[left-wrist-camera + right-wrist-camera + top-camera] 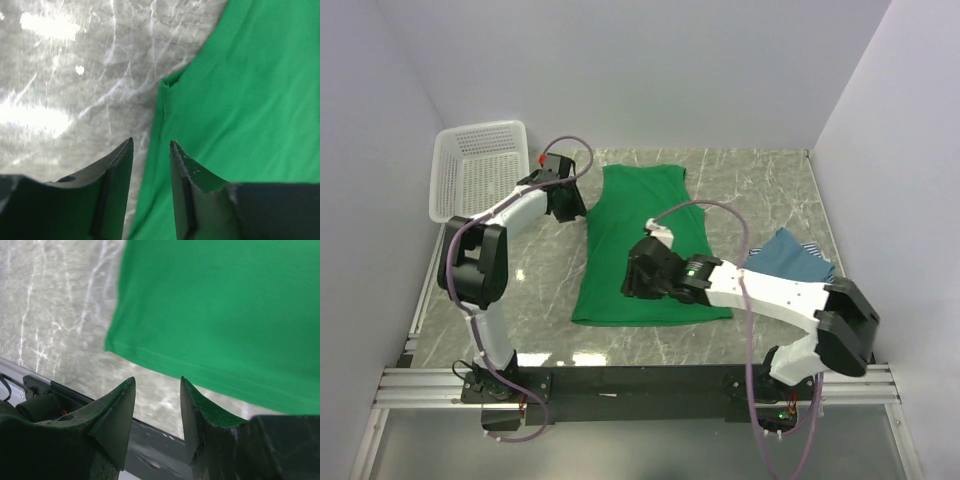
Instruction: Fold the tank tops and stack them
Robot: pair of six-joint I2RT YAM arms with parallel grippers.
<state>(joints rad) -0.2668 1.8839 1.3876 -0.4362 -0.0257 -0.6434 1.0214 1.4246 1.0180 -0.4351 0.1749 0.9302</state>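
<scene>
The bright green tank top [640, 240] lies spread flat in the middle of the table, neck at the far end. My left gripper [567, 207] is open and low at the top's left armhole. In the left wrist view its jaws [151, 143] straddle the side edge of the green cloth [250, 100]. My right gripper [634, 283] is open and empty above the lower left part of the top. The right wrist view shows the bottom hem and corner [225, 305] ahead of the jaws [157, 380]. The teal top [782, 255] and the striped top [817, 252] lie bunched at the right.
A white lattice basket [480, 170] stands at the back left, close behind the left arm. Grey walls close the table on three sides. A black rail [640, 380] runs along the near edge and also shows in the right wrist view [150, 440].
</scene>
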